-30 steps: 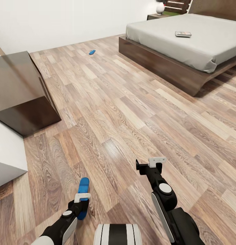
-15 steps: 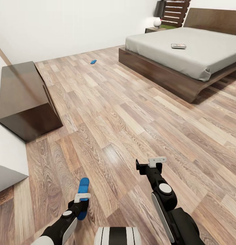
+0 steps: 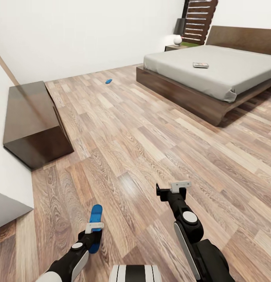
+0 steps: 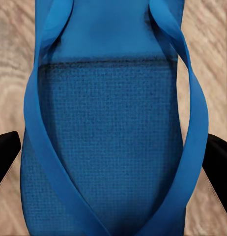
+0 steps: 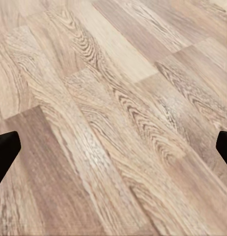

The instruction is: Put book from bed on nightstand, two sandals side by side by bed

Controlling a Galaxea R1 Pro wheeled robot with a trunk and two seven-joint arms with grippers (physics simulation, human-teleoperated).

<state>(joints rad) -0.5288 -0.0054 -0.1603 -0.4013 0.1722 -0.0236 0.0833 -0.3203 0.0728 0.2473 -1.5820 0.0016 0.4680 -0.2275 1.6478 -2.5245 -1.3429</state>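
Progress: nothing placed yet. Left gripper [image 3: 94, 226] holds one sandal [image 3: 95, 221], its fingers clamped on the sole. Right gripper [image 3: 175, 188] is spread wide, empty. Second sandal [image 3: 108, 81] lies on the floor [image 3: 151, 137] by the far wall, well apart from the bed [image 3: 213, 66]. Book [image 3: 200, 65] sits on the mattress; nightstand [image 3: 175, 47] is beyond.

I see one blue sandal [image 3: 95, 227] in my left pincer [image 3: 94, 226] at lower left, the other sandal [image 3: 108, 81] on the floor upper centre, the book [image 3: 200, 65] flat on the grey bed [image 3: 213, 74] upper right.
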